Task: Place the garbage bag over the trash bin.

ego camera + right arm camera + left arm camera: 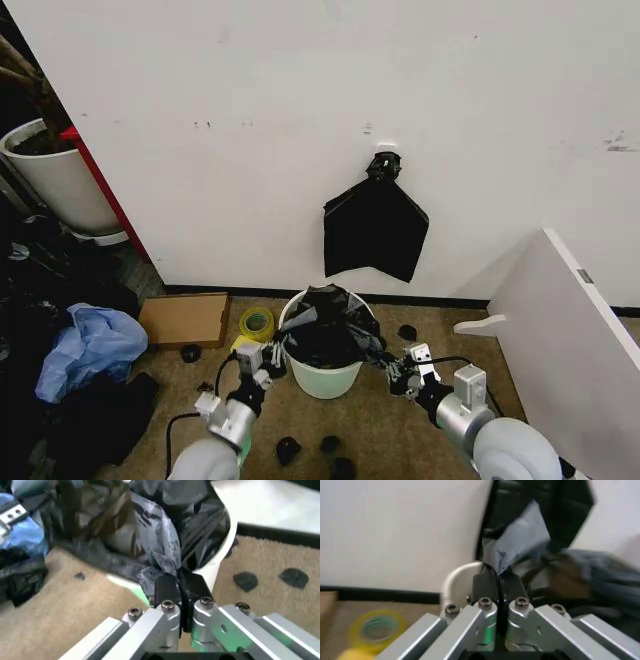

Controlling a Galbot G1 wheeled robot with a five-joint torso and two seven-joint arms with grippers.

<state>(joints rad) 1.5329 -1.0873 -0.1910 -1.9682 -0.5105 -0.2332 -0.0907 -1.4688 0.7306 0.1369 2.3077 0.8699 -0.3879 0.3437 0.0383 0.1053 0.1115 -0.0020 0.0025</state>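
Both grippers, left (272, 362) and right (388, 368), pinch the thin, slippery garbage bag (328, 328) at the edges over the trash bin (322, 380).

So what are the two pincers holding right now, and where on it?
Both hold the garbage bag by its edge film: left pincer at the trash bin's left rim, right pincer at its right rim.
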